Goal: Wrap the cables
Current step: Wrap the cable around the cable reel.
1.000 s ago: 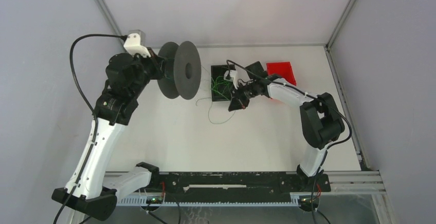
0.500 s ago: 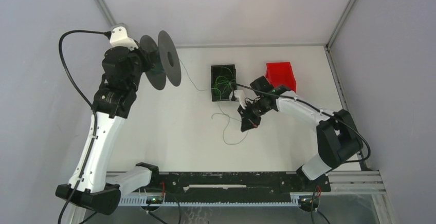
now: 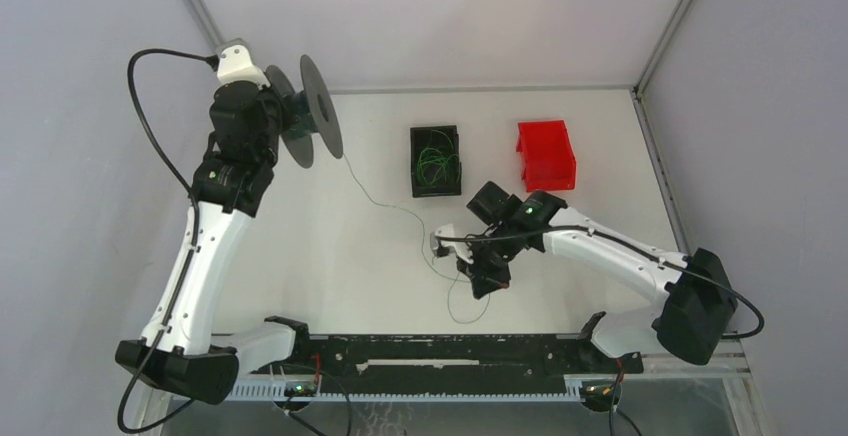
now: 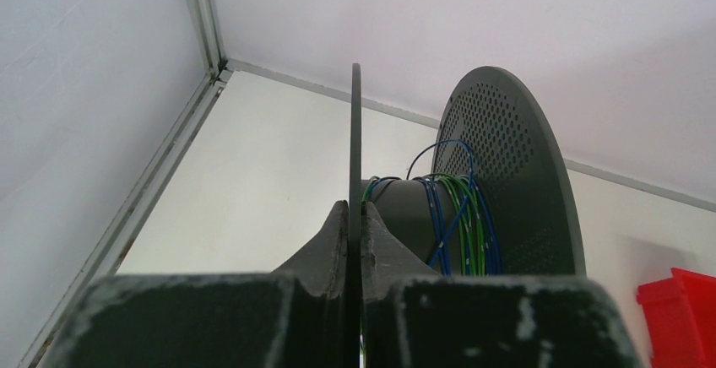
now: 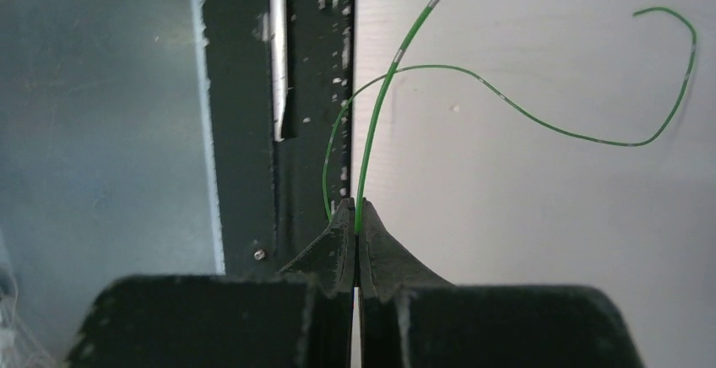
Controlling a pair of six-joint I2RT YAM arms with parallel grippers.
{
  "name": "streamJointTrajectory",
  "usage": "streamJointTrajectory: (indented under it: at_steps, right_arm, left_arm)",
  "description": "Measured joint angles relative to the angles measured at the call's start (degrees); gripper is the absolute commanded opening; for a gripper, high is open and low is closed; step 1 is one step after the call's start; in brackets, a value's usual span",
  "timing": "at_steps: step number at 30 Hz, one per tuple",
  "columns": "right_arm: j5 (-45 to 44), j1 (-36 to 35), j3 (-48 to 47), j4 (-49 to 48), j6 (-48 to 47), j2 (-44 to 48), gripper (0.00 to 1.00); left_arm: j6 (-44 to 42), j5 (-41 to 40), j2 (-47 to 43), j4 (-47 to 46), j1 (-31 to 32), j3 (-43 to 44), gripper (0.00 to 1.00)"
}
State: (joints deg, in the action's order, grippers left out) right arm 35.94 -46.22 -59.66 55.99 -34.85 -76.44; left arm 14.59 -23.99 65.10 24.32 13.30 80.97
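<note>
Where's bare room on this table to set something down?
Freest: the table between the left arm, the green cable and the front rail. A gap separates the black bin and red bin. Crowded around the right gripper, where the cable loops.

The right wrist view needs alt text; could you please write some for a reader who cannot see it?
The right gripper, shut, pinches a thin green cable that rises from its jaws out of the top of the frame. Another green strand loops across the white table on the right; a black rail lies on the left.
</note>
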Motion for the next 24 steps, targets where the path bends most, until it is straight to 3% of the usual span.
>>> streamJointTrajectory:
  at_steps: [11,24]
  right_arm:
    - [-1.3,-6.8,-11.5,10.4,-4.5,-3.4,0.00]
    - [-1.5,-7.2,-32.7,14.5,-4.7,3.1,0.00]
  left_arm:
    - [-3.1,-3.9,1.7,-6.6,-0.3,-3.7,0.00]
    - [-6.9,-2.1,4.3,-12.6,-0.2,-13.3,0.00]
